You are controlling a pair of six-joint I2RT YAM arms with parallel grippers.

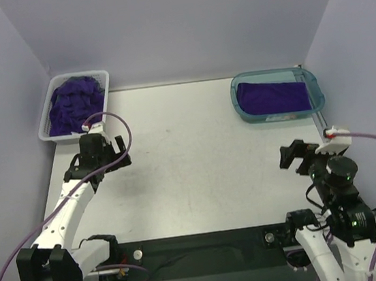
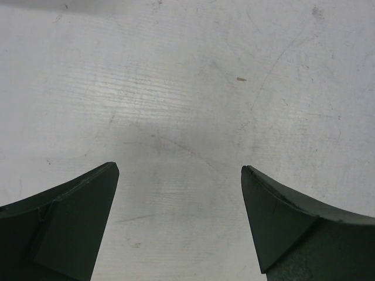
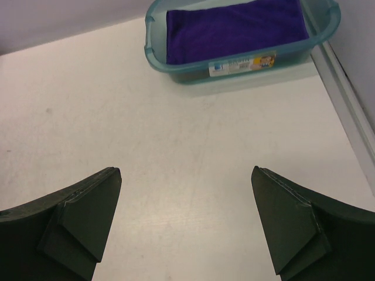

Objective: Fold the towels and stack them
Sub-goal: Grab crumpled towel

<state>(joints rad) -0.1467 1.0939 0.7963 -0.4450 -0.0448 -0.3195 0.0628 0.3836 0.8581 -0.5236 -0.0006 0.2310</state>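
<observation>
Soft, limp purple towels (image 1: pixel 74 105) sit heaped in a basket (image 1: pixel 57 137) at the far-left corner of the worktop (image 1: pixel 196 153), probably best pinched by an edge; left gripper (image 2: pixel 179 168) and right gripper (image 3: pixel 186 170) spread, empty.

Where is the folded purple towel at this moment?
The folded purple towel lies inside the teal tray at the far right of the table in the top view, ahead of the right gripper; the right wrist view shows it too.

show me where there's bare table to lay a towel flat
The wide middle of the table, between the left tool and right tool, is bare, as is the back strip between basket and tray. Crowded: the far corners, where basket and tray hold purple towels.
</observation>
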